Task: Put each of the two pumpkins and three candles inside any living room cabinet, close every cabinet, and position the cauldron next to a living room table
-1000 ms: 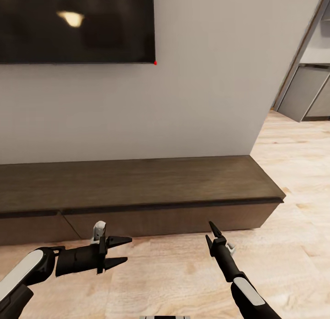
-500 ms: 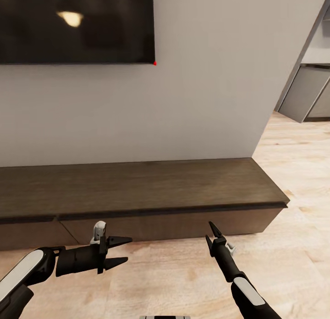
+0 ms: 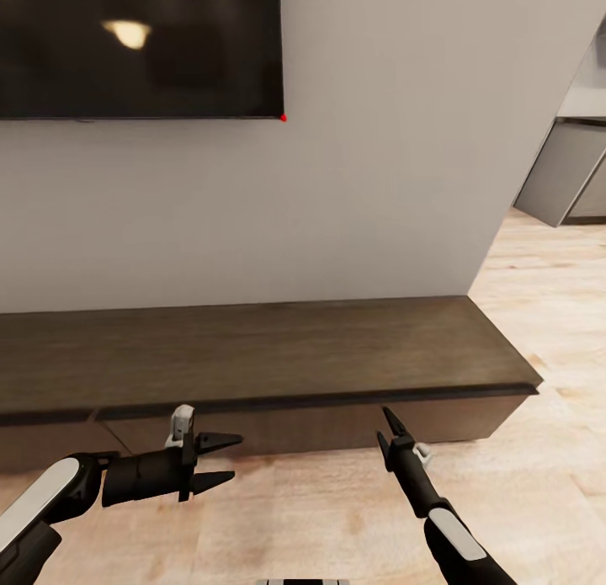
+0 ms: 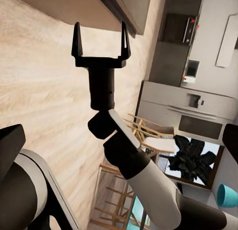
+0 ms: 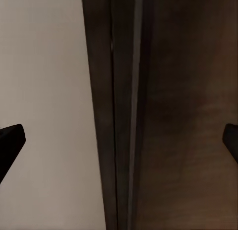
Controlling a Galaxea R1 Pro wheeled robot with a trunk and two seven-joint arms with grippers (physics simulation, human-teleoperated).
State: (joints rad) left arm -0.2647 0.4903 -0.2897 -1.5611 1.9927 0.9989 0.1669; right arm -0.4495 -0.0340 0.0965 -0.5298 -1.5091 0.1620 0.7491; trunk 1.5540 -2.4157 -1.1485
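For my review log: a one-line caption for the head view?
Both grippers, left and right, open and empty before the closed cabinet under a TV.

no readable text, labels or numbers anywhere.
the large black wall-mounted screen (image 3: 139, 46) carries no logo that can be read, just a tiny red light at its lower corner; the long low dark brown wooden cabinet (image 3: 252, 349) has plain unmarked fronts; the grey kitchen appliances (image 4: 191, 108) seen from the left wrist show panels too small to read.
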